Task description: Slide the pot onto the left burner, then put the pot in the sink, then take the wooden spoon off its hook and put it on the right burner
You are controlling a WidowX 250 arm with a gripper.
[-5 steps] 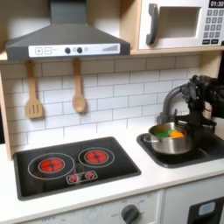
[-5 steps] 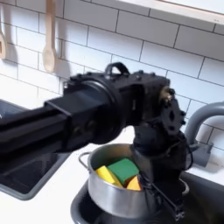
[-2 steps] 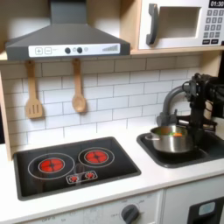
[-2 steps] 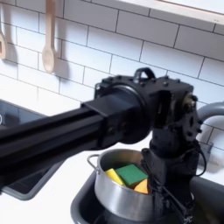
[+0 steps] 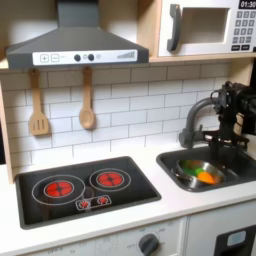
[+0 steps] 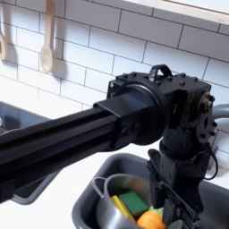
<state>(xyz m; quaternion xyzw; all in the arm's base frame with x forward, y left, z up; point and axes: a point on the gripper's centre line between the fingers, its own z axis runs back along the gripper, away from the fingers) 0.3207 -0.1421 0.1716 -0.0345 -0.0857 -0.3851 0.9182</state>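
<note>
— Where is the pot (image 5: 196, 172) sitting?

— It's lying inside the sink (image 5: 236, 176), carrying green and orange pieces (image 6: 143, 210).

— And your gripper (image 6: 183, 201)?

— I'm holding it low over the pot's rim; its jaws are opening. The wooden spoon (image 5: 88, 103) is hanging on the wall

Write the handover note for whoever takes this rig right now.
Gripper: down over the sink, at the pot's rim; it is opening.
Pot: in the sink, with coloured blocks inside.
Wooden spoon: on its hook, beside the slotted spatula.
Done: pot in the sink.
Left: clear the arm from the pot, take the spoon off its hook, put it on the right burner.
</note>
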